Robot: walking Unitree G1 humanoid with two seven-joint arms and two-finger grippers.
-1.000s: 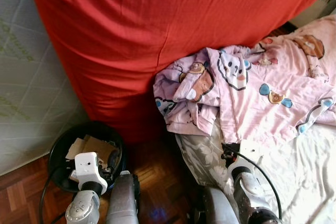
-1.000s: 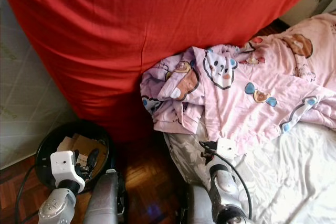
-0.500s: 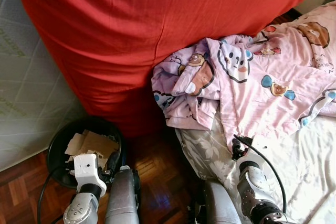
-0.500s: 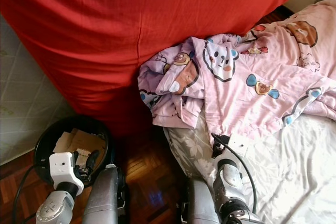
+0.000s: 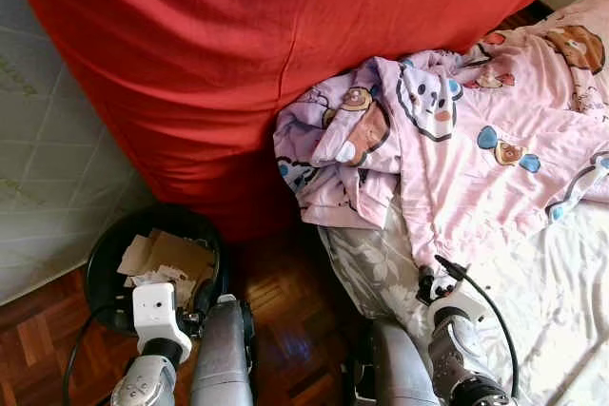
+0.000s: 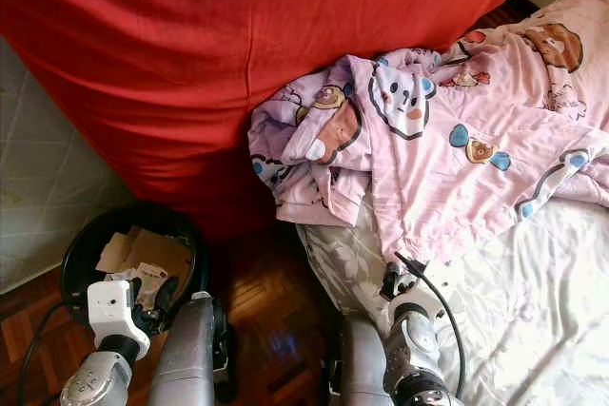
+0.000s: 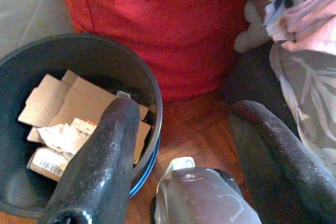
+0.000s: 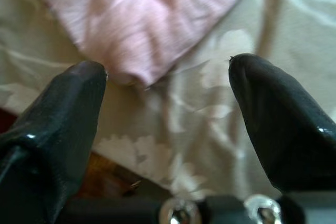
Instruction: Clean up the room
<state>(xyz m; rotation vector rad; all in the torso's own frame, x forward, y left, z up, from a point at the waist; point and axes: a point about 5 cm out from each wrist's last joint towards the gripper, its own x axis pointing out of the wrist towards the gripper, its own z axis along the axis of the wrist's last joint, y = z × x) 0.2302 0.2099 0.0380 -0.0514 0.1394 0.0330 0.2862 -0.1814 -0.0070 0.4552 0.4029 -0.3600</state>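
While its two black fingers are standing wide apart, the right gripper [image 8: 168, 114] is hovering over the grey floral sheet [image 8: 210, 129], just beside the corner of the pink cartoon-print blanket [image 5: 476, 140] lying crumpled against the red-covered mattress [image 5: 285, 45]. The left gripper [image 7: 178, 145], jaws likewise spread, is hanging above the wooden floor [image 5: 285, 301], next to a black bin [image 7: 152, 103] holding cardboard scraps [image 7: 79, 103].
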